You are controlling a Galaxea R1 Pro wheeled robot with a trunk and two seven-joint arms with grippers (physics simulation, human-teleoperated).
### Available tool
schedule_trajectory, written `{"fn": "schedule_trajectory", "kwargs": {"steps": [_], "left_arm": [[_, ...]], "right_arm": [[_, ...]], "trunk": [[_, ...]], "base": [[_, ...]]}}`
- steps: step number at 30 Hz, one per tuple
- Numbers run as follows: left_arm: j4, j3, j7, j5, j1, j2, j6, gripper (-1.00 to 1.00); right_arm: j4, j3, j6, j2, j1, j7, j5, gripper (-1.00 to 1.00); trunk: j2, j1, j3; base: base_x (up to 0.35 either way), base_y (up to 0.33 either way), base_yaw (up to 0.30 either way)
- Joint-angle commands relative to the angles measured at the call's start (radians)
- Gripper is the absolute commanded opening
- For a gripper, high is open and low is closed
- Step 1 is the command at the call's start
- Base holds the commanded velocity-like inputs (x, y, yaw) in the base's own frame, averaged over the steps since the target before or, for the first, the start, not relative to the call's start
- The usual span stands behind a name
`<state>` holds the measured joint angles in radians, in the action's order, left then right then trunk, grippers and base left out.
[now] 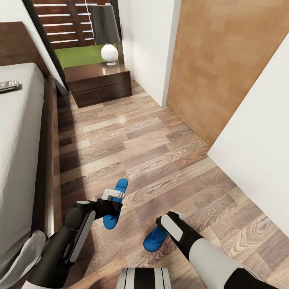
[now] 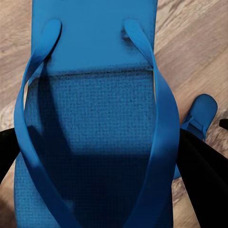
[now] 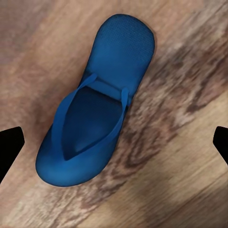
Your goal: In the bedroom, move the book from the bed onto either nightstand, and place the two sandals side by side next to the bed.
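Left gripper [image 1: 113, 198]: it sits right over the first sandal [image 1: 115, 204]; in the left wrist view this sandal [image 2: 95, 118] is very close, with a dark finger on each long side; the jaws look to be hugging its edges, but I cannot tell for sure if they squeeze it or just sit beside it

Right gripper [image 1: 170, 220]: it hangs above the second sandal [image 1: 154, 239]; in the right wrist view the two black fingertips [image 3: 10, 147] are far apart at the sides, so the jaws are wide apart and hold nothing; the second sandal [image 3: 92, 111] lies on the floor between them, not touched

Long way of the sandals: the first one points up toward the nightstand [image 1: 99, 82], close to the line of the bed [image 1: 24, 132]; the second one is turned a bit slanted to it, so they are not yet a neat pair

Which arm is nearer: each arm has its own sandal right under it; the left arm is on the bed side; the right arm is farther out on the wood floor [image 1: 152, 148]

What the next move needs, I think: the right jaws must come straight down with a finger on each long side of the second sandal; then it should turn to match the first one, side by side beside the bed

Book [image 1: 9, 85]: it lies on the mattress far up near the headboard, well apart from both arms; that job is not yet done

Lamp [image 1: 107, 34]: it stands on the nightstand, so the book needs the bare part of that top
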<state>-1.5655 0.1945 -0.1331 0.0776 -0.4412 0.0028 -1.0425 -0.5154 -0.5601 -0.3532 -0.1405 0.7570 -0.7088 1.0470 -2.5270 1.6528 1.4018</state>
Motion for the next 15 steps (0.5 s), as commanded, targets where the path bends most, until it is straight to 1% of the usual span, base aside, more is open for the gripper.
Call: {"fn": "schedule_trajectory", "kwargs": {"steps": [1,11,15], "left_arm": [[-0.001,0.000,0.004,0.008,-0.001,0.000,-0.005,-1.00],[-0.001,0.000,0.004,0.008,-0.001,0.000,-0.005,-1.00],[-0.001,0.000,0.004,0.007,-0.001,0.000,-0.005,-1.00]], "right_arm": [[-0.001,-0.006,-0.005,0.001,0.001,-0.006,0.004,1.00],[-0.003,-0.007,-0.002,0.000,0.001,-0.005,0.004,1.00],[-0.005,-0.016,0.005,-0.002,0.001,-0.001,0.005,1.00]], "trunk": [[0.000,0.000,0.001],[0.000,0.000,0.001],[0.000,0.000,0.001]], "base": [[0.000,0.000,0.000],[0.000,0.000,0.000],[0.000,0.000,0.000]]}}
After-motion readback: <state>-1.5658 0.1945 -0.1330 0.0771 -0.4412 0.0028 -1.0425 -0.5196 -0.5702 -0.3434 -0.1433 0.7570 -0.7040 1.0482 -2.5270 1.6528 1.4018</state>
